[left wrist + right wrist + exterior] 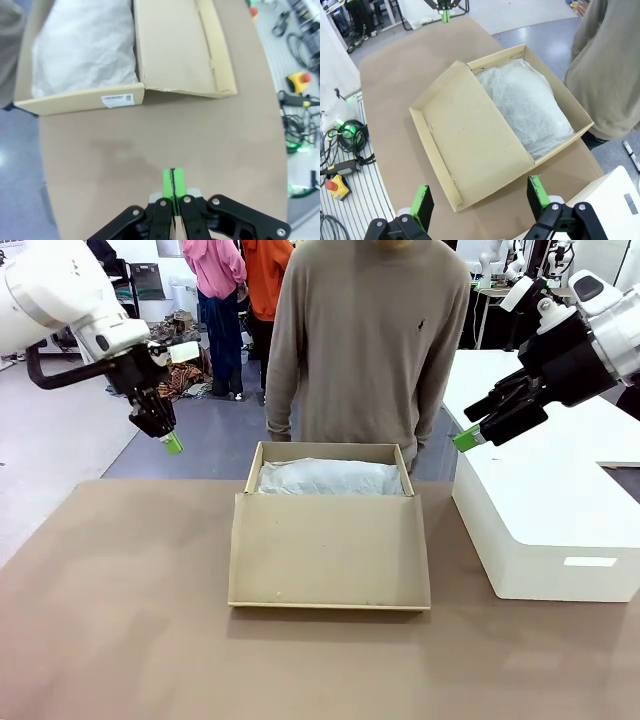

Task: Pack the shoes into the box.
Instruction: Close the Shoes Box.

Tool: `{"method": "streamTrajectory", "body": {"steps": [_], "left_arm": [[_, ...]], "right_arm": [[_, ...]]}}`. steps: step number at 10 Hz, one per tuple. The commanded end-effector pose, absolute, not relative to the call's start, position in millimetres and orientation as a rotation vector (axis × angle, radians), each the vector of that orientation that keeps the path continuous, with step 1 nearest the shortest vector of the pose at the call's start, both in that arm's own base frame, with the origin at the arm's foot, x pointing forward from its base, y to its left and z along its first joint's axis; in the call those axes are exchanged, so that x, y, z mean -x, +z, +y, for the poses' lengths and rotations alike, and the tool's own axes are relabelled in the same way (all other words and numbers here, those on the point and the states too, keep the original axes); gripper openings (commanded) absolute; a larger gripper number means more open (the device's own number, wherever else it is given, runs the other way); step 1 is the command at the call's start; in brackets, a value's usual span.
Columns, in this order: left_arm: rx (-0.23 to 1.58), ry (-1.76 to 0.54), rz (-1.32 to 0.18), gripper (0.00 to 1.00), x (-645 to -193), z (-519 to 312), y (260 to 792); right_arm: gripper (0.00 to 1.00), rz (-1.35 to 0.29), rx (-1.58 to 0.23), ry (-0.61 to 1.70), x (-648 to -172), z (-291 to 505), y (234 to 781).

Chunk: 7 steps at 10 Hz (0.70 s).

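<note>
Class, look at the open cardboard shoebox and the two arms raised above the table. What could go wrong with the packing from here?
1. The lid flap lies open towards the robot; a low reach may catch it and drag the cardboard shoebox.
2. The tissue paper bulges up inside, so the open right jaws could snag it.
3. The white box stands close beside the shoebox, leaving little room on that side.

Tissue paper (pixel 330 478) hides the inside of the box (pixel 328 552); its label (pixel 118 99) is unreadably small.
</note>
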State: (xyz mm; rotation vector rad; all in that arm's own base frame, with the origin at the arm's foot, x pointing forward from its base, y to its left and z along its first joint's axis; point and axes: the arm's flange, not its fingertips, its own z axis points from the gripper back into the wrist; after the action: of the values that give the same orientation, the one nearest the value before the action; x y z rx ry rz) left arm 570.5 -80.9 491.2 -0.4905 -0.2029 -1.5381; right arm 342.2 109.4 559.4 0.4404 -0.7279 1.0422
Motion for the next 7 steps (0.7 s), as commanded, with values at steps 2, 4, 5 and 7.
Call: {"method": "streamTrajectory", "body": {"steps": [2,4,5,7], "left_arm": [[0.649,-1.507,-0.257,0.0,-571.3,-74.4,463.8],[0.712,-1.459,-0.257,0.0,-570.3,-73.5,441.2],[0.712,-1.458,-0.249,0.0,-569.8,-74.6,435.4],[0.689,-1.453,-0.225,0.0,-573.8,-76.1,436.7]], "right_arm": [[1.0,-0.75,-0.468,1.062,-345.4,108.4,558.4],[1.0,-0.75,-0.468,1.062,-345.4,108.4,558.4],[1.0,-0.75,-0.468,1.062,-345.4,108.4,558.4],[1.0,-0.75,-0.468,1.062,-345.4,108.4,558.4]]}}
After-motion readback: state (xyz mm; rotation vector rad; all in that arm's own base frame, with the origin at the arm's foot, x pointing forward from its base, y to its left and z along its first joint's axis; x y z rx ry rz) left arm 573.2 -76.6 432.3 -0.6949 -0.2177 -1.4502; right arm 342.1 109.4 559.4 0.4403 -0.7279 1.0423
